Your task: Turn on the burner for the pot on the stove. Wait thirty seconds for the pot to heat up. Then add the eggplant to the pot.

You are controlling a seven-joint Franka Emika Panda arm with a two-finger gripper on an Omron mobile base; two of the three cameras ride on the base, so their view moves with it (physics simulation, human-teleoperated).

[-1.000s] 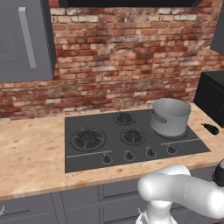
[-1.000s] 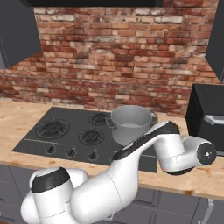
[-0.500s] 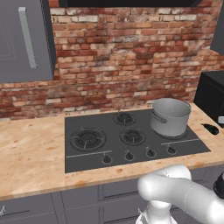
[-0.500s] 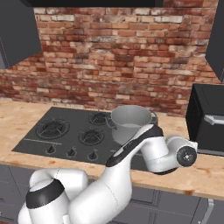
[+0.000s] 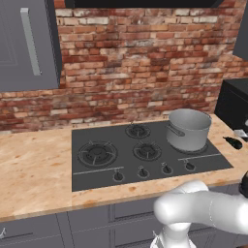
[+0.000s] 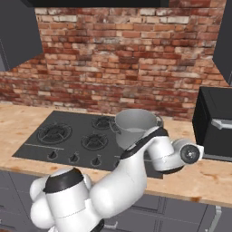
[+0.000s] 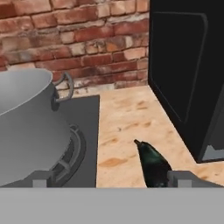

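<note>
Resting on the wooden counter (image 7: 127,127) beside one stove (image 5: 145,155) with four burners and four knobs: one eggplant (image 7: 153,162); on the stove, one pot (image 5: 188,130); gripper (image 7: 111,180) jaws spread wide.

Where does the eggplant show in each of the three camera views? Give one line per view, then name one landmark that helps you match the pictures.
Left base view: the eggplant lies at the far right edge, on the counter right of the stove.
Right base view: I cannot make it out; the arm covers that stretch of counter.
Hand view: low and right of centre, on the counter.
Shared landmark: the pot, left of the eggplant.
</note>
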